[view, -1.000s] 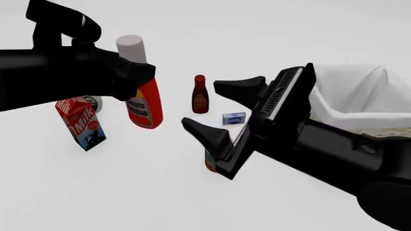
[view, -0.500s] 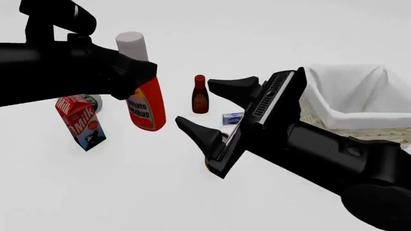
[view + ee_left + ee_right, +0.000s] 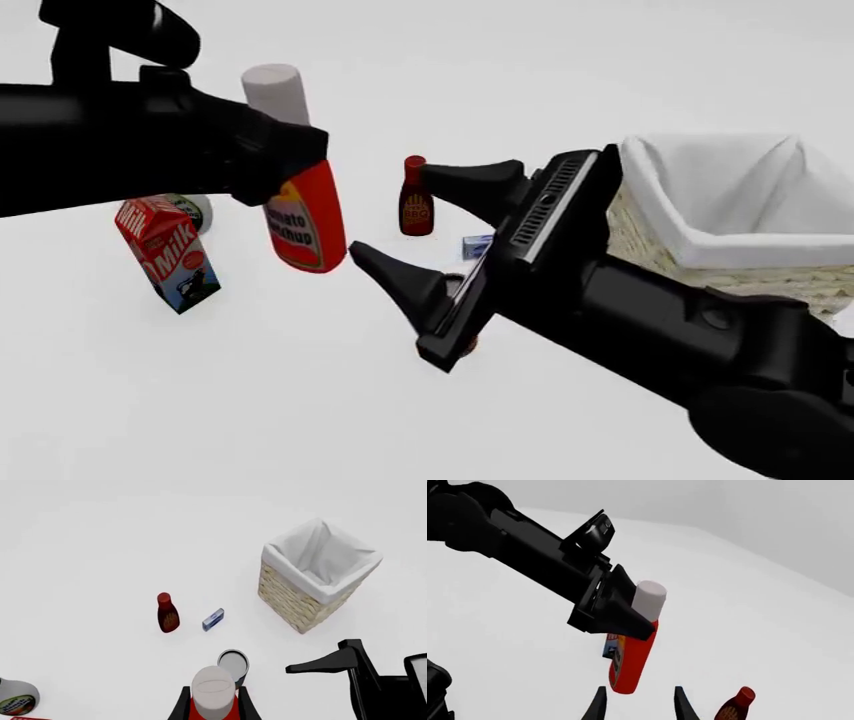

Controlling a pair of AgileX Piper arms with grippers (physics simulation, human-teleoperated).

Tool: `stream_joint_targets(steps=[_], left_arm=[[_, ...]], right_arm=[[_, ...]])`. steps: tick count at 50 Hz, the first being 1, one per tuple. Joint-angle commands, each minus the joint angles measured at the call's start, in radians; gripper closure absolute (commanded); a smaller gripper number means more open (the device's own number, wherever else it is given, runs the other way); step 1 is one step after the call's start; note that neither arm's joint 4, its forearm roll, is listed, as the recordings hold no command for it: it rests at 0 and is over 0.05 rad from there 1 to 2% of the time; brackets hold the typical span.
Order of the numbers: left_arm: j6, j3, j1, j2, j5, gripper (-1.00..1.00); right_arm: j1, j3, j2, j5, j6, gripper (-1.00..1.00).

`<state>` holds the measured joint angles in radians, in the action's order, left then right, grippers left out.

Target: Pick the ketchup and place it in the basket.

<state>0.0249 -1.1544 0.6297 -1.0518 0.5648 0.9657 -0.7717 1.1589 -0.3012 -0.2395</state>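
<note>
The ketchup (image 3: 304, 215), a red-orange bottle with a white cap, hangs tilted above the table with my left gripper (image 3: 283, 155) shut on its upper body. The left wrist view looks down on its cap (image 3: 213, 689) between the fingers (image 3: 180, 707). My right gripper (image 3: 390, 210) is open and empty, with its tips pointing at the ketchup (image 3: 630, 662) from close by on the right. The basket (image 3: 694, 245), wicker with a white lining, stands at the right behind the right arm. In the left wrist view the basket (image 3: 293, 562) is upright and empty.
A maroon bottle (image 3: 416, 200) and a small blue box (image 3: 477, 243) stand mid-table. A milk carton (image 3: 167, 255) leans at the left with a can (image 3: 195, 209) behind it. Another can (image 3: 233, 662) sits below the held bottle.
My right arm has moved left, bringing its open fingers closer to the ketchup. The left arm has held the ketchup almost still.
</note>
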Motion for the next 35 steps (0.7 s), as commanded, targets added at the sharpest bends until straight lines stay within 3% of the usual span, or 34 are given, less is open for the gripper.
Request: stream_joint_targets(steps=[1, 35], left_arm=[[-0.016, -0.005, -0.003, -0.010, -0.004, 1.00], [0.004, -0.014, 0.008, -0.020, 0.003, 1.00]], right_arm=[[0.032, -0.010, 0.033, -0.047, 0.029, -1.00], [0.033, -0.039, 0.115, -0.098, 0.045, -1.00]])
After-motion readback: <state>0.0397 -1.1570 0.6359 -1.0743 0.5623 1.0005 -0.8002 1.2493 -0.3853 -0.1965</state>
